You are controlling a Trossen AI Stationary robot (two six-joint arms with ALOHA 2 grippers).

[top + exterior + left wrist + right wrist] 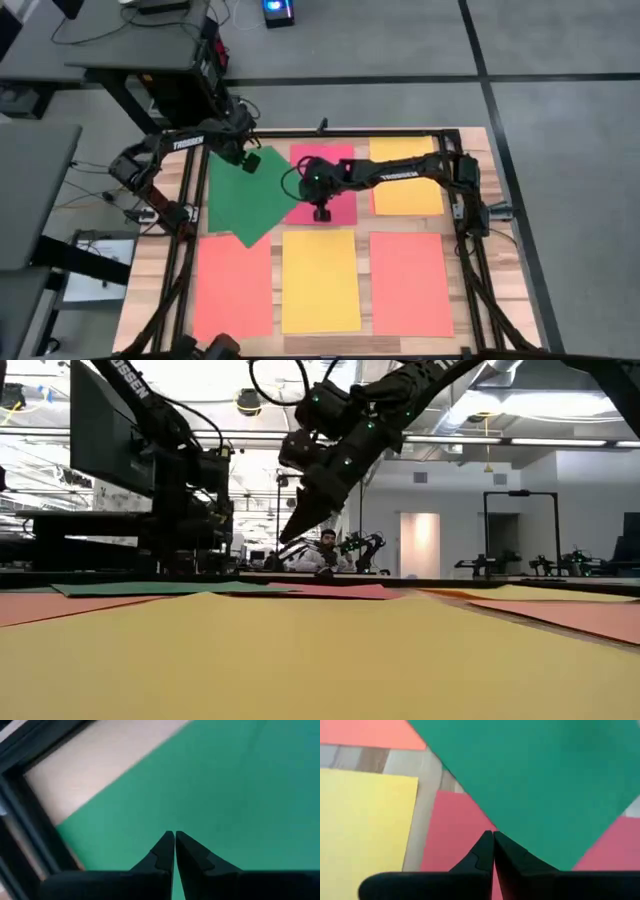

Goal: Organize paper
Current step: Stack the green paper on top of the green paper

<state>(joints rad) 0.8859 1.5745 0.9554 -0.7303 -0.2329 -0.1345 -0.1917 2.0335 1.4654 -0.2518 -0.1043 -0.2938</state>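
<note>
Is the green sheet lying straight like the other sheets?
No: in the high view the green sheet lies turned at an angle, and its edge overlaps the pink-red sheet beside it.

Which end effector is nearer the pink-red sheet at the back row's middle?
Right. The right end effector hangs over the pink-red sheet, by the green sheet's edge. The left end effector is over the green sheet, beside it.

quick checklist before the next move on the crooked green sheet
1. Green sheet square with the others: not ok, it lies skewed.
2. Green sheet clear of the pink-red sheet: not ok, it overlaps its edge.
3. Left gripper over the green sheet: ok, fingers shut.
4. Right gripper over the pink-red sheet: ok, fingers shut.
5. Either gripper touching paper: cannot tell.
6. Front three sheets lined up: ok.
</note>
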